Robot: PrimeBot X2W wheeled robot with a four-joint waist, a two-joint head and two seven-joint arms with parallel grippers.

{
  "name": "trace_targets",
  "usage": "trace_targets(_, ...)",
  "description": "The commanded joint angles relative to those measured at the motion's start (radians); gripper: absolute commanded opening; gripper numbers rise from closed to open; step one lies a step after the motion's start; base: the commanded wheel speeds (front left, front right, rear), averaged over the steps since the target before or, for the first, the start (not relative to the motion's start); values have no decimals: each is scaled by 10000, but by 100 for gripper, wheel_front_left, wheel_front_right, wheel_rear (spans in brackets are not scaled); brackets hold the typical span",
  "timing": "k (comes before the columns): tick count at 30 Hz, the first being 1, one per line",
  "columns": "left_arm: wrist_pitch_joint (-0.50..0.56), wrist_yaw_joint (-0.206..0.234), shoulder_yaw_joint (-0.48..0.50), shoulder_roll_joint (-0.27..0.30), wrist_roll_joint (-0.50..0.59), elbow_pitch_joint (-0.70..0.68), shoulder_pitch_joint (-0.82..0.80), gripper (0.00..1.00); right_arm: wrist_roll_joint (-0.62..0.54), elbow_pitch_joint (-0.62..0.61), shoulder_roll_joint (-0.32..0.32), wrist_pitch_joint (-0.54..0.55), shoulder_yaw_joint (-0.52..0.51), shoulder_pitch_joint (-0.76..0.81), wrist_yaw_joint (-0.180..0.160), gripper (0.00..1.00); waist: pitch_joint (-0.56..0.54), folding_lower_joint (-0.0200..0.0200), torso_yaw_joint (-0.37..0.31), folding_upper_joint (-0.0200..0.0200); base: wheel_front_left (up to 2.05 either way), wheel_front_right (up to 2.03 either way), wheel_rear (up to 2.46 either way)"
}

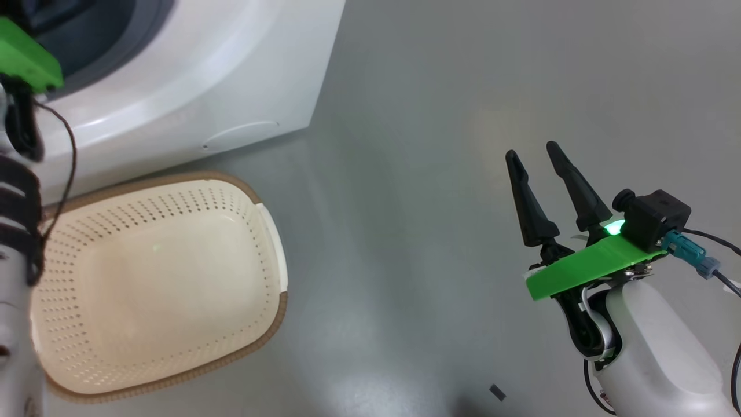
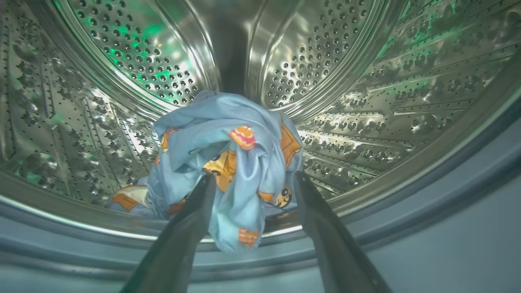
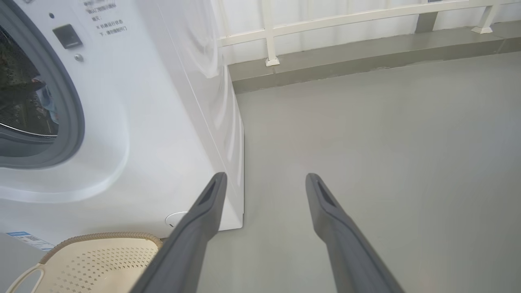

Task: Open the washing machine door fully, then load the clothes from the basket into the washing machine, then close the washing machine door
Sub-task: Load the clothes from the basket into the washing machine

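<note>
Right up against the lens, the pale right forearm point(image 1: 654, 347) sits at the lower right. The right jaws stand apart with nothing between them, dark fingers point(image 1: 529, 202) pointing out over bare grey floor point(image 1: 434, 174), well clear of everything. Over on the left, the basket point(image 1: 168, 278) is on the floor just in front of the washing machine point(image 1: 202, 69), and it's empty, nothing but cream plastic. The left arm's green mount point(image 1: 23, 58) is up at the machine's round opening. Switch to the left wrist: two dark fingers spread wide, so the left jaws are apart. The clothes point(image 2: 228, 138) lie straight ahead between the tips, a blue bundle with orange prints inside the steel drum point(image 2: 366, 101). The bundle runs from the drum floor toward the camera, and its near end droops over the drum's front lip toward the grey seal point(image 2: 101, 252). That's the relation to watch: I'd say that hanging end wants to be inside the lip before the door comes round, and the left arm is the one right on top of it. Right wrist: jaws wide, empty, aimed past the machine's front corner at open floor. Loading looks done, closing is what's left, and where the door hangs I cannot tell.
</note>
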Motion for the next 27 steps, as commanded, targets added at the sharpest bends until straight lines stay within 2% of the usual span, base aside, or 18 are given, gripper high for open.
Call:
trace_targets(1, -161, -107, 39, 284, -46, -197, 342, 100, 1, -134, -180, -92, 157, 113, 44, 100, -450, 1, 262, 0, 0, 0, 0)
trace_targets(10, -255, -310, 225, 128, -19, -1218, 1694, 100, 51, -7, -397, -92, 94, 222, 44, 100, -1419, 1, 710, 0, 0, 0, 0)
trace_targets(19, -258, -392, 692, -156, 531, -3580, 3993, 100, 132, 199, -702, -92, 71, 504, 44, 100, -2533, 1, 1357, 0, 0, 0, 0)
trace_targets(27, -259, -545, 1180, -480, 865, -5096, 6029, 100, 199, 318, -959, -92, 78, 812, 44, 100, -3417, 1, 1915, 0, 0, 0, 0)
